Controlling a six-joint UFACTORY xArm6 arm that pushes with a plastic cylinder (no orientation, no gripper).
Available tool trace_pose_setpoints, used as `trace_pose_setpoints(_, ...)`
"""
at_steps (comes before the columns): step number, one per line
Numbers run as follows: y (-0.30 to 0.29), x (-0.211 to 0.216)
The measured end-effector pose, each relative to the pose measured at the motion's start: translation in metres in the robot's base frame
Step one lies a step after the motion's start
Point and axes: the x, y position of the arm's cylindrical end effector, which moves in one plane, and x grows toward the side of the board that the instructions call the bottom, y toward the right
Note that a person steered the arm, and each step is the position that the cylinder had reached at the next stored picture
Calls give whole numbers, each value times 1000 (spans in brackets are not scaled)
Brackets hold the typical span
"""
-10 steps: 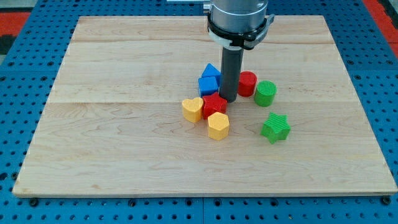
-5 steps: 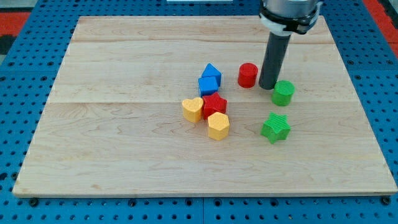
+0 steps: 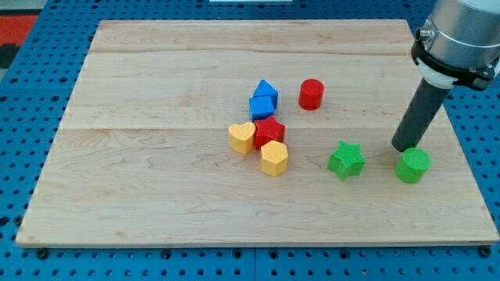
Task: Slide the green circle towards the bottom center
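Note:
The green circle (image 3: 412, 165) lies near the board's right edge, in its lower half. My tip (image 3: 405, 147) stands just above it and slightly left, touching or almost touching its top side. The dark rod rises from there to the view's top right. A green star (image 3: 346, 160) lies to the left of the green circle, apart from it.
A red cylinder (image 3: 311, 94) stands alone above the centre. A cluster sits at the centre: two blue blocks (image 3: 263, 99), a red star (image 3: 269, 131), a yellow heart (image 3: 242, 136) and a yellow block (image 3: 274, 157). The wooden board (image 3: 156, 195) ends close to the right of the green circle.
My tip has swept from the central cluster to the right and down. The green circle has slid with it from beside the red cylinder to the lower right. The other blocks stayed put.

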Motion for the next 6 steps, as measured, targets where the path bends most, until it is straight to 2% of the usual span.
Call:
trace_pose_setpoints(1,8,-26)
trace_pose_setpoints(2,34,19)
trace_pose_setpoints(3,32,49)
trace_pose_setpoints(4,16,47)
trace_pose_setpoints(5,17,9)
trace_pose_setpoints(6,1,32)
